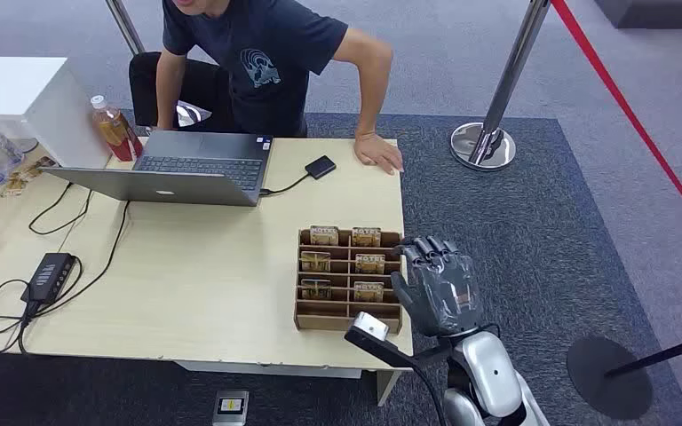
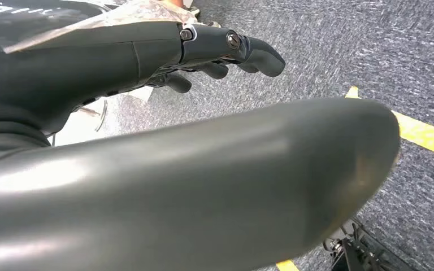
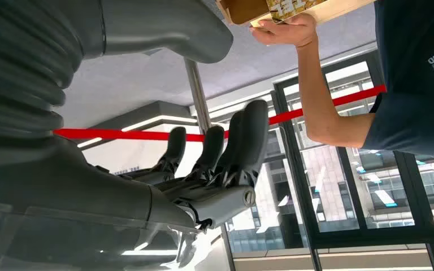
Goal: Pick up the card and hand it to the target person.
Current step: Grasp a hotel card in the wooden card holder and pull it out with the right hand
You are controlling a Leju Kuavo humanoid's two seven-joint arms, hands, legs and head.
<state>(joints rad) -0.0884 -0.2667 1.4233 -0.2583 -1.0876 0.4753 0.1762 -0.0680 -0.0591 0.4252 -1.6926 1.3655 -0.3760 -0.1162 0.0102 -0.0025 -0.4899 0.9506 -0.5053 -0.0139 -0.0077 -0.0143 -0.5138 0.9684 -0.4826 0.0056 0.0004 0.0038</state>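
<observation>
A wooden card rack [image 1: 348, 321] sits at the table's near right corner, with several "HOTEL" cards [image 1: 324, 235] standing in its slots. My right hand [image 1: 440, 288] hovers just off the rack's right edge with its fingers spread and nothing in it. The right wrist view shows that hand [image 3: 215, 164] with bent, empty fingers [image 3: 248, 135]. A person in a dark T-shirt [image 1: 266, 62] leans over the far side of the table, one hand [image 1: 379, 151] flat on its far right corner. My left hand [image 2: 147, 62] hangs over grey carpet, fingers [image 2: 226, 48] loosely extended and holding nothing.
An open laptop [image 1: 186, 169], a bottle [image 1: 115, 129], a small black device [image 1: 321, 167] and a power adapter [image 1: 49, 273] with cables lie on the table. A stanchion [image 1: 488, 133] with a red belt [image 1: 630, 115] stands to the right. A white cabinet [image 1: 9, 89] is at far left.
</observation>
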